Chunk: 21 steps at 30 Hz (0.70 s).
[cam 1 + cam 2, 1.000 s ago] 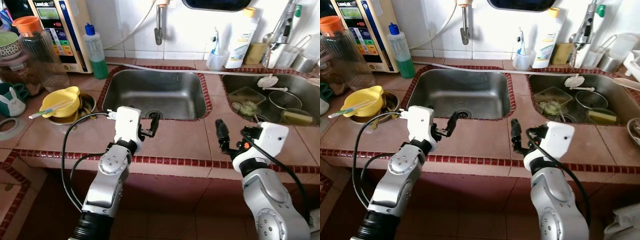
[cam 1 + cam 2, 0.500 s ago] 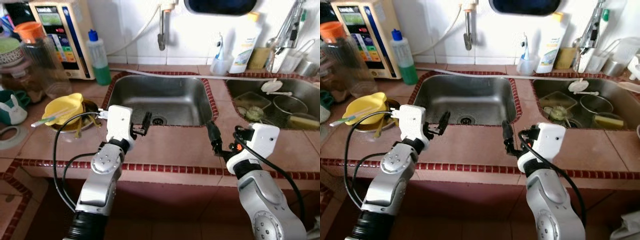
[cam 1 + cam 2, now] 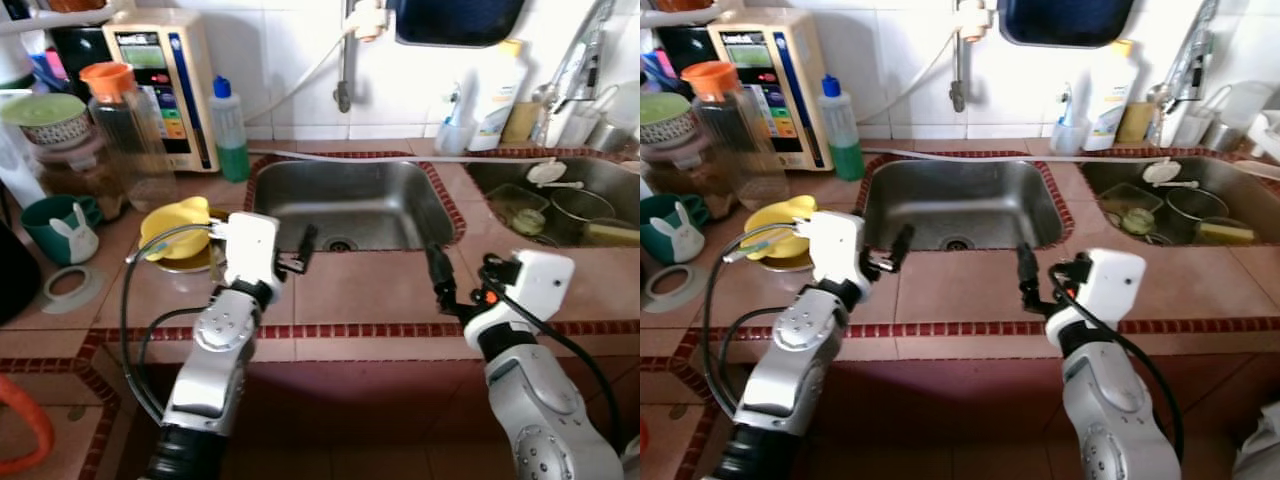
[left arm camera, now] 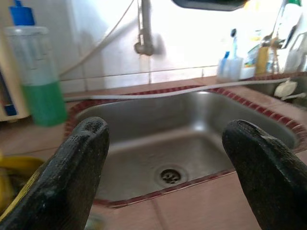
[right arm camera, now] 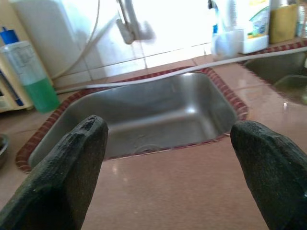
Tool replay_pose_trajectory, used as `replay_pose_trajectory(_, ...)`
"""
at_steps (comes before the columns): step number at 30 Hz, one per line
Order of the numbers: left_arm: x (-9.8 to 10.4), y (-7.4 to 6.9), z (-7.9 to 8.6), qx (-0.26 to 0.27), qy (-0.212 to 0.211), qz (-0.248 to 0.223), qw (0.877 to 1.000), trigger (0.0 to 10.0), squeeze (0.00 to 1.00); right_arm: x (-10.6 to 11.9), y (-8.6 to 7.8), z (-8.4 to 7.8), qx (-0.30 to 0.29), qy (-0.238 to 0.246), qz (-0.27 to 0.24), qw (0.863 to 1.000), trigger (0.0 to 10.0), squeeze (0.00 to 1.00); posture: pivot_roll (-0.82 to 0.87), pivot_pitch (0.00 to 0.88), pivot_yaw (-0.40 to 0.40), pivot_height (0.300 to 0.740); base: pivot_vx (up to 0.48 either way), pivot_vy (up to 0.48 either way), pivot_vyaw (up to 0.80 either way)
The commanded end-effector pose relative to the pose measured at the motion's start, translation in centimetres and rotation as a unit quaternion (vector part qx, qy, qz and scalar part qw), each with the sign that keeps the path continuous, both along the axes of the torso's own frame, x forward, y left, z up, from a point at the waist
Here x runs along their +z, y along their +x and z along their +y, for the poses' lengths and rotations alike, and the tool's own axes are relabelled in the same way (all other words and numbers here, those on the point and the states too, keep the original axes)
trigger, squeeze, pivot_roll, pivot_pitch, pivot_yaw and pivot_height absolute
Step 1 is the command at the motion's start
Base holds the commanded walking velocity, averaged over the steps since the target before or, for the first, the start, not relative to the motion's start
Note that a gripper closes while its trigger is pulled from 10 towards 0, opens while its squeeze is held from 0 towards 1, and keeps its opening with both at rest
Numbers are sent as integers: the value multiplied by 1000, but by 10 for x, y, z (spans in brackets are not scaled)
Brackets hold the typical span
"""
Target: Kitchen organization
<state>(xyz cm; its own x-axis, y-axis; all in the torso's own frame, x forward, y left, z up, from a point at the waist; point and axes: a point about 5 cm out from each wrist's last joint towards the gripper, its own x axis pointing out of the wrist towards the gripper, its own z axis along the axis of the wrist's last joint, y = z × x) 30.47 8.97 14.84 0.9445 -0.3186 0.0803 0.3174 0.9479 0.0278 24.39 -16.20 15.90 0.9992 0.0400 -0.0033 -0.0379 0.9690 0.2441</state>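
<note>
A tiled counter holds a steel sink set into it. Left of the sink sit a green soap bottle, a yellow bowl, a clear jar and a rabbit mug.

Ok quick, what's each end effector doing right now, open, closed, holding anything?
Left end effector: open, holding nothing, in front of the sink.
Right end effector: open, holding nothing, above the counter.
</note>
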Motion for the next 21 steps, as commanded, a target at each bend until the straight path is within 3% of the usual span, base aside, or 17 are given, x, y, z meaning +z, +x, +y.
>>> replay_pose_trajectory(1, 5, 1, -2, -4, 2, -8, 1000, 10000, 0, 3, 0, -2, -4, -4, -7, 1000, 10000, 0, 38, 0, 17, 740, 0, 0, 0)
replay_pose_trajectory(16, 4, 0, -4, -15, 2, -8, 1000, 10000, 0, 4, 1, -5, -13, -9, -11, 1000, 10000, 0, 37, 0, 15, 740, 0, 0, 0)
replay_pose_trajectory(21, 2, -1, -5, -17, -2, -4, 1000, 10000, 0, 6, 1, -4, -11, -12, -16, 1000, 10000, 0, 35, 0, 14, 740, 367, 0, 0)
